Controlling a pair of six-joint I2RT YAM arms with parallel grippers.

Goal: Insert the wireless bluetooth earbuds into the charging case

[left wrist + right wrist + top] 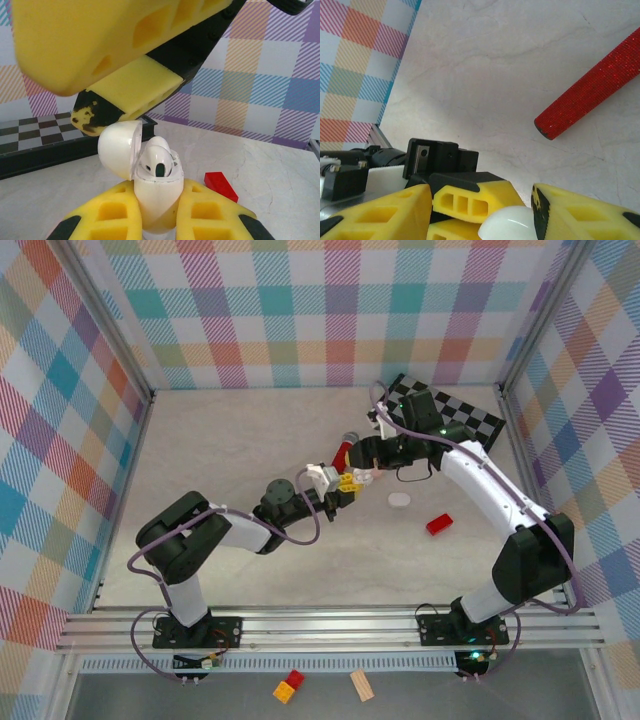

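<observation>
**Earbud seating, case held open**

At the bottom of the left wrist view, the left gripper [157, 216] clamps the white pebble-shaped plastic charging case [155, 192]. Its lid [117, 147] is swung open to the left, and two white bean-sized plastic earbuds stand in their sockets. The right gripper [481, 201] hangs just above, fingers spread and apparently empty. The next move is probably to shut the lid over both buds, which calls for careful alignment.

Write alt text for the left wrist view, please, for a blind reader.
The left claw grips an open white charging case with two white earbuds seated inside. The right claw hangs just above it, and a red block lies behind.
</observation>
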